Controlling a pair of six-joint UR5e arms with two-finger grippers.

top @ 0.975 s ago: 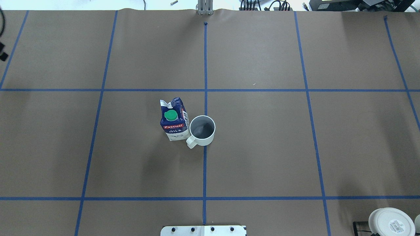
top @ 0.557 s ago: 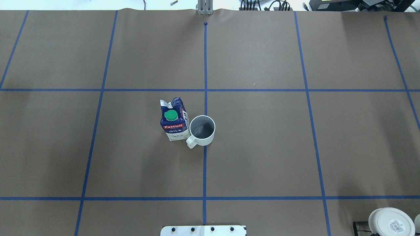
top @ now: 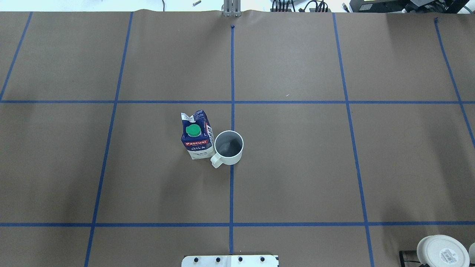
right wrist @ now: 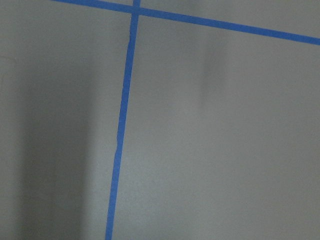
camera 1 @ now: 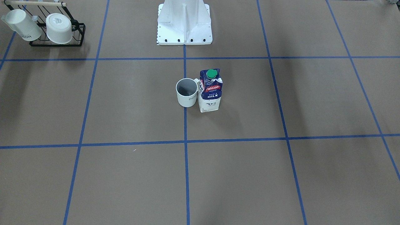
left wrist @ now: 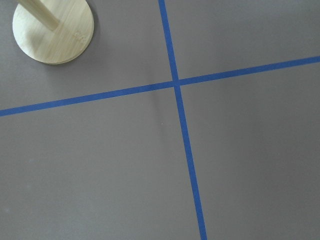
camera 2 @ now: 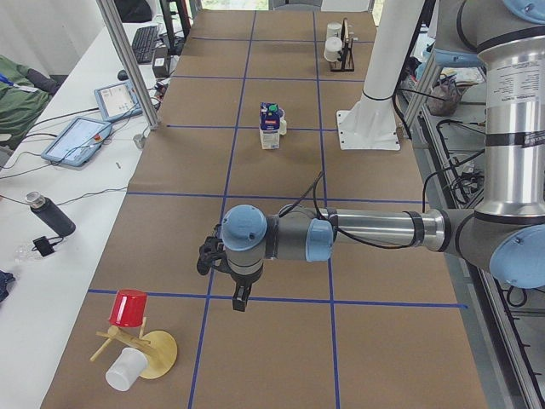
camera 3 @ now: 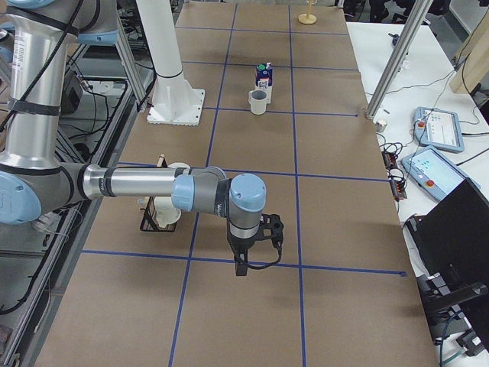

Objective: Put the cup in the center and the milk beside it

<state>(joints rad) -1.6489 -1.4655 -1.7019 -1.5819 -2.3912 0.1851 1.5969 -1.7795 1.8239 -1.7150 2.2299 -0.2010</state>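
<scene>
Checking the left gripper (camera 2: 241, 296) first: it hangs over a tape crossing near the table's left end. Its jaws stand wide open. The right gripper (camera 3: 241, 264) hangs likewise toward the right end, its jaws equally wide open. Neither wrist view shows fingers or load, only tabletop and tape, plus a round wooden base (left wrist: 53, 31) below the left wrist.

I judge the placing done and the step in hand to be standing clear. To do it well, I route no low motion across the middle, because the tall carton could tip from a brush.

The cup (top: 229, 147) stands upright on the center (top: 232, 193) line, well apart from both grippers. The milk (top: 197, 135) stands upright just beside it, on the left-arm side. Whether it touches the handle, I cannot tell.
</scene>
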